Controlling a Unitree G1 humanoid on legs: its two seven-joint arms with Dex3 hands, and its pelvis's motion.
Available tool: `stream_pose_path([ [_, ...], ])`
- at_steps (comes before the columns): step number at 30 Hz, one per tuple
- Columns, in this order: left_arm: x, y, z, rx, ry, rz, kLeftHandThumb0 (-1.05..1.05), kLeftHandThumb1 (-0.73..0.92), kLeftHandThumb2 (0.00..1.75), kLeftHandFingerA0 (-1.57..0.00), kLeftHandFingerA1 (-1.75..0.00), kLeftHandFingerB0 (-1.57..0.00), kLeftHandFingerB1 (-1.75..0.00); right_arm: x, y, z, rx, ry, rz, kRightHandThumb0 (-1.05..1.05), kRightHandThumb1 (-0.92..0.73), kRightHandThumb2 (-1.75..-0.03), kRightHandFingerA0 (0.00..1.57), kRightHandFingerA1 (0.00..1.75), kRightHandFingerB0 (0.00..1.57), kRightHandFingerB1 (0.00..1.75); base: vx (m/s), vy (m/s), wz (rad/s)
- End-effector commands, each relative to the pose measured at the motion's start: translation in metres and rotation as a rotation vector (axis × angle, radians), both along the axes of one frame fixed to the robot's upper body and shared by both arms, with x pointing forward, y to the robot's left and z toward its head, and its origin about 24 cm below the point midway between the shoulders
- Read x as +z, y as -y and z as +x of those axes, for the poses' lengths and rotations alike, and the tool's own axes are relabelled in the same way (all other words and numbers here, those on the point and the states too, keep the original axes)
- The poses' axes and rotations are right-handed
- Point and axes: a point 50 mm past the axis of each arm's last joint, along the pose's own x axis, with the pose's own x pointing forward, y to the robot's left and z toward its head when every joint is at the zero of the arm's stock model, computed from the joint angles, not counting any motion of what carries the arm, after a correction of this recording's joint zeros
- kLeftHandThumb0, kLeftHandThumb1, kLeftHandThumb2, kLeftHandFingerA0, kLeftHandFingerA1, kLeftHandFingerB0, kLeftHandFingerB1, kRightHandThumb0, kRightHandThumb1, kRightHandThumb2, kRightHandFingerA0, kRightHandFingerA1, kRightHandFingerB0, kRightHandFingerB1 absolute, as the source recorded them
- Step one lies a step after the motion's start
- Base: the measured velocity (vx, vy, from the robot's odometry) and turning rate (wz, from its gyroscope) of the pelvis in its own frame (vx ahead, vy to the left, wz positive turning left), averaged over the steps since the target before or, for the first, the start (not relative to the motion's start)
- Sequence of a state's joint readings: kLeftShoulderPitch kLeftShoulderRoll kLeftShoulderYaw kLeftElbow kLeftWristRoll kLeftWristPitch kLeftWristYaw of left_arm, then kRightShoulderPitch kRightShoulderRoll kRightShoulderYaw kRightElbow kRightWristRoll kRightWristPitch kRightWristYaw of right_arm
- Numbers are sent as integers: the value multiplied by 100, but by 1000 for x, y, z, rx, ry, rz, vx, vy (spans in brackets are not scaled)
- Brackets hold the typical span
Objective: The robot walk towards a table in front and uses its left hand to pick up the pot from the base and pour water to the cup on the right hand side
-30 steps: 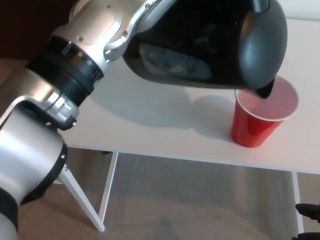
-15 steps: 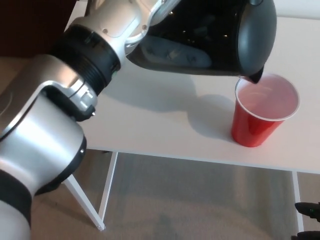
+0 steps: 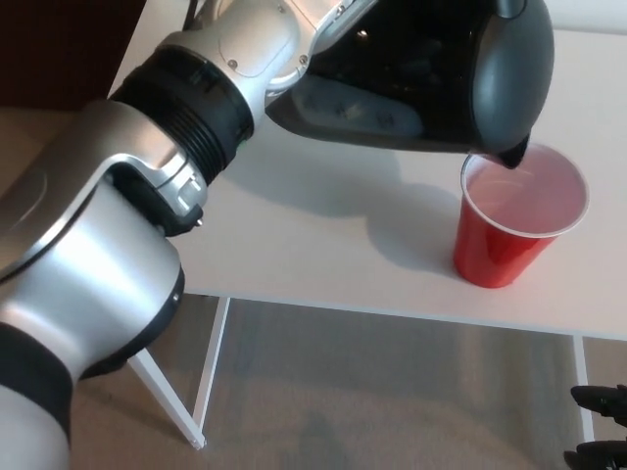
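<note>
Free room and obstacles around the cup (image 3: 521,219). The pot (image 3: 431,78) hangs tilted directly over the cup's left rim, its spout just above the opening, closing off approach from above and from the upper left. The left arm (image 3: 147,196) fills the space further left of the cup. The table (image 3: 323,245) lies bare in front of the cup, to its lower left and behind it on the right, leaving those sides open.
</note>
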State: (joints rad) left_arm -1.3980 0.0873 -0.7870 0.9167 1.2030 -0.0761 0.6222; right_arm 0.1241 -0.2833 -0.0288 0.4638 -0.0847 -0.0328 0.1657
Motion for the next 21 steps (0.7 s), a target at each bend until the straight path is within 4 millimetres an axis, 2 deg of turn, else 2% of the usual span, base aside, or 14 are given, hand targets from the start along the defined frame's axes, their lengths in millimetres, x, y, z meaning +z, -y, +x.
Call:
stream_pose_path([
  [1,20,5,-5,-26,133,9,-38,59,61,-87,-164,-84,-114,1,6,-3,2,-17,-38,-29,-53,-56,53,47,37,39,0,0,0],
  [3,22,6,-6,-22,132,39,-39,61,58,-90,-158,-85,-108,1,5,-3,1,-12,-27,-29,-53,-55,53,48,37,39,0,0,0],
  [5,23,7,-6,-22,128,44,-39,59,61,-89,-163,-83,-116,0,5,-3,0,-14,-31,-30,-53,-55,53,48,37,39,0,0,0],
  [7,23,8,-7,-22,134,50,-41,61,58,-91,-160,-84,-114,0,5,-3,1,-14,-38,-30,-53,-55,54,48,38,40,0,0,0],
  [8,23,9,-7,-18,124,51,-39,59,61,-89,-154,-87,-97,1,5,-4,0,-12,-32,-28,-53,-55,53,48,37,39,0,0,0],
  [12,22,8,-8,-19,122,53,-42,62,58,-90,-153,-84,-109,0,3,-4,1,-13,-34,-29,-53,-55,51,48,38,39,0,0,0],
  [14,22,6,-7,-6,74,15,-42,63,63,-84,-151,-84,-80,0,3,-5,9,-16,-42,-29,-53,-55,51,47,37,39,0,0,0],
  [15,23,6,-7,0,53,-5,-42,63,63,-84,-151,-84,-80,0,3,-5,8,-17,-42,-29,-53,-55,51,47,37,39,0,0,0],
  [16,22,1,-5,-22,-31,-173,-32,60,61,-88,-143,-96,-66,0,2,-5,4,-19,-35,-28,-53,-55,51,47,37,39,0,0,0],
  [17,23,-2,-4,-29,-89,-298,-30,57,59,-91,-142,-96,-55,0,2,-5,2,-20,-33,-28,-53,-55,51,47,37,39,0,0,0],
  [18,25,-5,-4,-28,-126,-381,-30,57,59,-91,-142,-96,-55,0,2,-5,3,-20,-33,-28,-53,-55,51,47,37,39,0,0,0],
  [19,28,-11,0,-37,-255,-555,-26,52,58,-88,-156,-87,-54,0,2,-4,4,-20,-37,-30,-53,-55,51,47,37,39,0,0,0],
  [20,30,-13,2,-33,-296,-614,-28,57,59,-87,-168,-84,-78,0,3,-4,3,-19,-39,-30,-53,-55,53,47,37,39,0,0,0],
  [21,31,-16,4,-26,-337,-673,-28,57,59,-87,-168,-84,-78,0,4,-4,2,-17,-41,-30,-53,-55,53,47,37,39,0,0,0],
])
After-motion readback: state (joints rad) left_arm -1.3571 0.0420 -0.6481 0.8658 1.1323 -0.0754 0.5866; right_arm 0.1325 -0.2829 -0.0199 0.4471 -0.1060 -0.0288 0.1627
